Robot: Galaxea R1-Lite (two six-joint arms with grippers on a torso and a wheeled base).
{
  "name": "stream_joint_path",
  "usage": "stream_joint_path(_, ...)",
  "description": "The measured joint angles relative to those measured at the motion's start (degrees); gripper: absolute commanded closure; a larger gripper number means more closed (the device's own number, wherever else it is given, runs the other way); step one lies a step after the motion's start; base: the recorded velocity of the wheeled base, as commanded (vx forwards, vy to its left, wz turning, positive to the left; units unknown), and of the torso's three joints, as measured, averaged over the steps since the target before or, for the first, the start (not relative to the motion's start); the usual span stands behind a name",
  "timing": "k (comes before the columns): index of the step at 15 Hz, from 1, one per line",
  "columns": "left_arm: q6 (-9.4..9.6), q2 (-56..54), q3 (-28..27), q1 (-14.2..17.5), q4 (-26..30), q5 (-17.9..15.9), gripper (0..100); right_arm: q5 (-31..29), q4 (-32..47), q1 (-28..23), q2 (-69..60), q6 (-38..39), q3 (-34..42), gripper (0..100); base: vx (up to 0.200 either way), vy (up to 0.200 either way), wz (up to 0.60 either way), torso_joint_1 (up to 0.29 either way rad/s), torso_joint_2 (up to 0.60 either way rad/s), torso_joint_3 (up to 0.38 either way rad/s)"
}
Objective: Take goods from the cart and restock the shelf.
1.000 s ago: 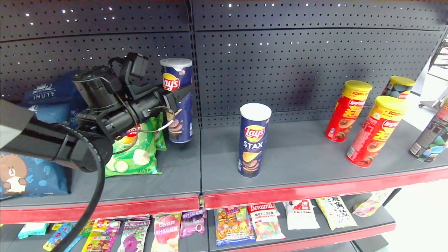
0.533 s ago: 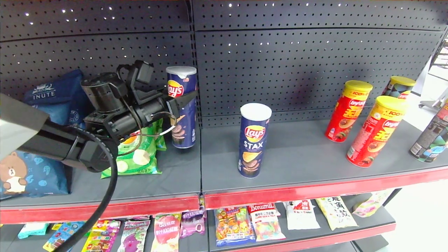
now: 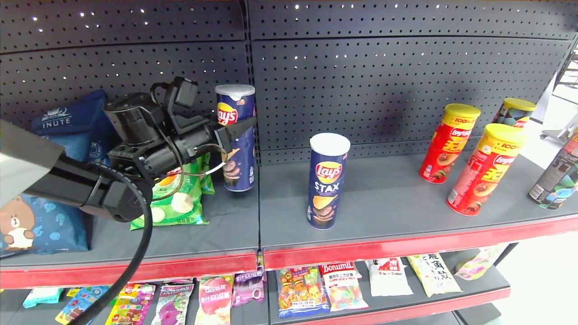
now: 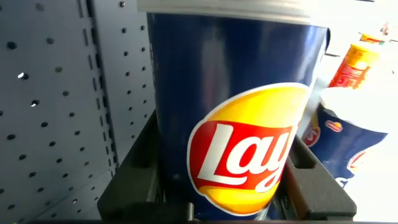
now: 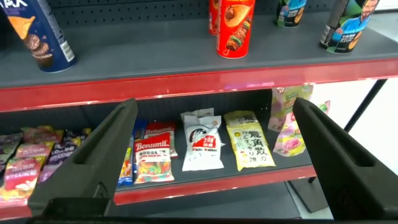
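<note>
Since chip can [image 3: 239,169] came down-right, frame's upper left, it's abt seated on shelf [image 3: 216,225]; left gripper [image 3: 239,128] clamps it, right gripper [image 5: 214,109] fingers apart.

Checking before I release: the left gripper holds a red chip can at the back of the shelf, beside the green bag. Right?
Not red: the chip can in the left gripper is blue, as the left wrist view shows. It is at the back of the shelf, beside the green bag.
</note>
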Motion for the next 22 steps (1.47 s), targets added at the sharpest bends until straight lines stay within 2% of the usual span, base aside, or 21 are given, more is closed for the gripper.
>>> stream_joint_path(3,-0.02,0.9,-0.1,0.3,-0.3,-0.4,100,-0.4,0.0,0.0,0.0,0.6,0.0,0,0.0,0.0,0.0,0.0,0.0,0.0)
stream_joint_path(5,-0.84,1.9,-0.3,0.7,-1.6,-3.0,100,-0.2,0.0,0.0,0.0,0.4,0.1,0,0.0,0.0,0.0,0.0,0.0,0.0)
stream_joint_path(7,-0.95,2.9,-0.8,1.0,-1.9,-4.2,100,-0.2,0.0,0.0,0.0,0.4,0.1,0,0.0,0.0,0.0,0.0,0.0,0.0)
stream_joint_path(9,-0.89,4.4,-2.3,1.0,-2.9,-4.2,100,-0.3,0.0,0.0,0.0,0.5,0.1,0,0.0,0.0,0.0,0.0,0.0,0.0)
stream_joint_path(12,-1.26,7.6,-6.2,0.9,-8.1,-3.7,100,-0.3,0.0,0.0,0.0,0.5,0.1,0,0.0,0.0,0.0,0.0,0.0,0.0)
stream_joint_path(13,-1.5,8.2,-6.6,0.8,-8.1,-3.7,100,-0.3,0.0,0.0,0.0,0.5,0.1,0,0.0,0.0,0.0,0.0,0.0,0.0)
stream_joint_path(15,-3.44,9.1,-7.3,0.6,-8.3,-3.7,100,-0.3,0.0,0.0,0.0,0.5,0.1,0,0.0,0.0,0.0,0.0,0.0,0.0)
stream_joint_path(22,-3.77,12.3,-10.3,0.7,-10.9,-5.9,100,-0.3,0.0,0.0,-0.1,0.5,0.1,0,0.0,0.0,0.0,0.0,0.0,0.0)
